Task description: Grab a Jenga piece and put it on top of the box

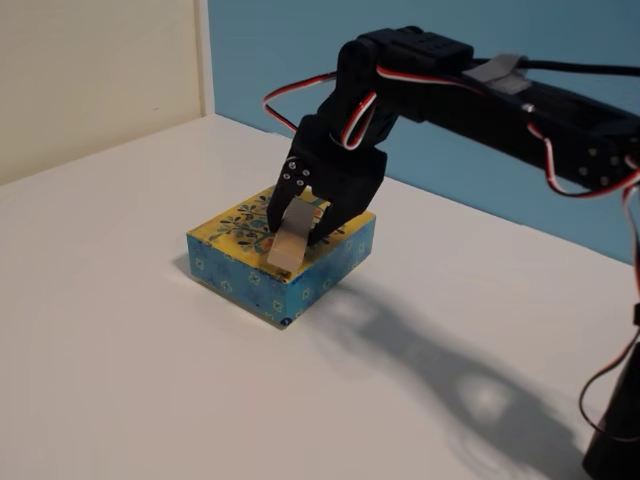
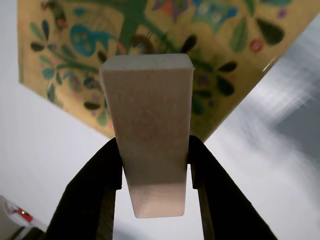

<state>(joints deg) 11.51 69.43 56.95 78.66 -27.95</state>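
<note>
The box sits on the white table; its yellow top with the tree pattern fills the upper part of the wrist view. My gripper is shut on the Jenga piece, a light-tan block held between the two black fingers. The block hangs tilted over the box's front right part. Its lower end seems to touch or hover just above the top near the edge; I cannot tell which.
The white table spreads around the box. A blue wall stands behind, a cream wall at left. The arm with its red-white cables reaches in from the right.
</note>
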